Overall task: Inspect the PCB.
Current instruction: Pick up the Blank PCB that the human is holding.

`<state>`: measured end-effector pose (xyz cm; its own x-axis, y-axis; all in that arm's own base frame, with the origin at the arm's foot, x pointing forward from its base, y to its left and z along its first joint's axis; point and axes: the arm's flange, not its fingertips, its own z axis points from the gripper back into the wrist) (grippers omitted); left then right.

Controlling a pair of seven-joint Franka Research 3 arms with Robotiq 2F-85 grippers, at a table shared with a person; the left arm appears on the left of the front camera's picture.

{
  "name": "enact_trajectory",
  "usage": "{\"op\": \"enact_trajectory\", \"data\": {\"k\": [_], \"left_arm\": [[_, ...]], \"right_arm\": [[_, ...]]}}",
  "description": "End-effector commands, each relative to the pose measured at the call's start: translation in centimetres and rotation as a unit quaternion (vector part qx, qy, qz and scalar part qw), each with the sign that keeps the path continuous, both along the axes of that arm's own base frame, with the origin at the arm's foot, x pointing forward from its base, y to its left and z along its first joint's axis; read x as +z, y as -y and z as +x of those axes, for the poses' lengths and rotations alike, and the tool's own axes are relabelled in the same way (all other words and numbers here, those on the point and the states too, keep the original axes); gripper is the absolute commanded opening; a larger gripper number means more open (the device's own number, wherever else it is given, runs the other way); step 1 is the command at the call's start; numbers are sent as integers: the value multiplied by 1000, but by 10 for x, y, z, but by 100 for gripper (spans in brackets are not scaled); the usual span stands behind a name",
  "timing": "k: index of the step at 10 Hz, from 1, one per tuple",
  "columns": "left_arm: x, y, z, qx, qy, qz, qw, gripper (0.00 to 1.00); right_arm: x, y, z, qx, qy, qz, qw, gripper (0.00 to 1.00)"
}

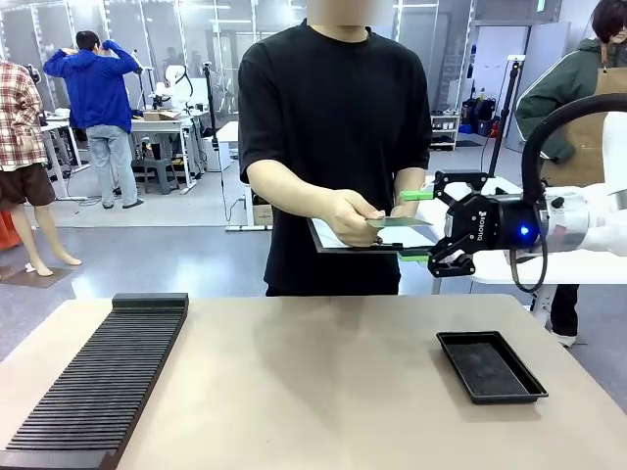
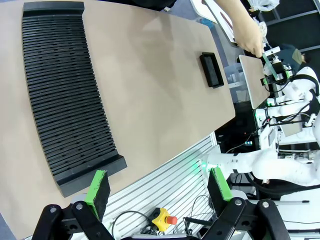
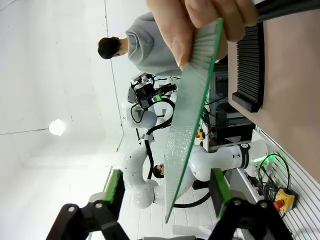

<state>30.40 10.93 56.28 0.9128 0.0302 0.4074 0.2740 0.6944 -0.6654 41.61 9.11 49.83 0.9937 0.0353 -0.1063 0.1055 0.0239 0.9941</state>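
Observation:
The person across the table holds the PCB (image 1: 400, 222), a thin green board, out in one hand (image 1: 351, 212). My right gripper (image 1: 417, 226) is open, one green pad above the board's free end and one below, neither touching it. In the right wrist view the PCB (image 3: 192, 115) runs edge-on between the spread fingers, pinched at its far end by the person's fingers (image 3: 200, 20). My left gripper (image 2: 159, 185) is open and holds nothing; it hangs past the table's near edge.
The person's other hand holds a grey clipboard (image 1: 328, 240) with white paper just under the PCB. A black shallow tray (image 1: 490, 365) lies at the table's right. A long black slotted rack (image 1: 98, 382) runs along the left side.

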Motion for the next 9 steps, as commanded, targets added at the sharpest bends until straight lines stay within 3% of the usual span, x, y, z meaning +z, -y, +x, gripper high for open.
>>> {"op": "enact_trajectory", "data": {"k": [1,3,4,5,6,9], "left_arm": [[3,-1,1,-2,-5,7,1000,100],[3,-1,1,-2,-5,7,1000,100],[3,-1,1,-2,-5,7,1000,100],[3,-1,1,-2,-5,7,1000,100],[3,-1,1,-2,-5,7,1000,100],[3,-1,1,-2,-5,7,1000,100]], "right_arm": [[0,-7,6,-1,9,11,1000,0],[-2,-7,6,-6,6,12,1000,0],[-3,-8,7,-5,5,11,1000,14],[-3,-9,6,-3,5,11,1000,4],[-2,-9,6,-2,6,11,1000,0],[-4,-9,6,0,4,9,1000,0]]}}
